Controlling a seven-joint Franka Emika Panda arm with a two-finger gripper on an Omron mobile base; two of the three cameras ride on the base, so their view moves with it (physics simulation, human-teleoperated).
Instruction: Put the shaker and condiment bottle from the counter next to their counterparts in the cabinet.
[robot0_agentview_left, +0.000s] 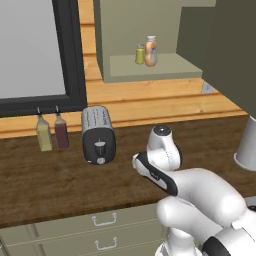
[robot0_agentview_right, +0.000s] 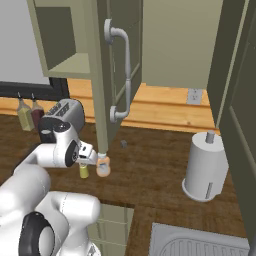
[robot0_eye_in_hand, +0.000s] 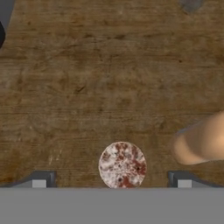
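The shaker (robot0_agentview_right: 83, 171), squat and yellow-green, stands on the dark wood counter (robot0_agentview_right: 150, 165) with the peach-orange condiment bottle (robot0_agentview_right: 103, 168) close on its right. My gripper (robot0_agentview_right: 93, 159) hangs open just above them, pointing down. In the hand view the shaker's round speckled cap (robot0_eye_in_hand: 122, 164) lies between my two fingertips (robot0_eye_in_hand: 39, 181), untouched, and the condiment bottle (robot0_eye_in_hand: 203, 140) sits just beyond the right fingertip. On the cabinet shelf (robot0_agentview_left: 165, 67) stand the counterparts, a yellow-green shaker (robot0_agentview_left: 140, 54) and an orange bottle (robot0_agentview_left: 151, 51), side by side.
A silver toaster (robot0_agentview_left: 98, 134) and two thin-necked bottles, yellow (robot0_agentview_left: 43, 134) and dark red (robot0_agentview_left: 61, 132), stand at the counter's back left. The open cabinet door (robot0_agentview_right: 117, 65) with its handle hangs above the gripper. A paper-towel roll (robot0_agentview_right: 205, 167) stands right, a sink (robot0_agentview_right: 200, 245) in front.
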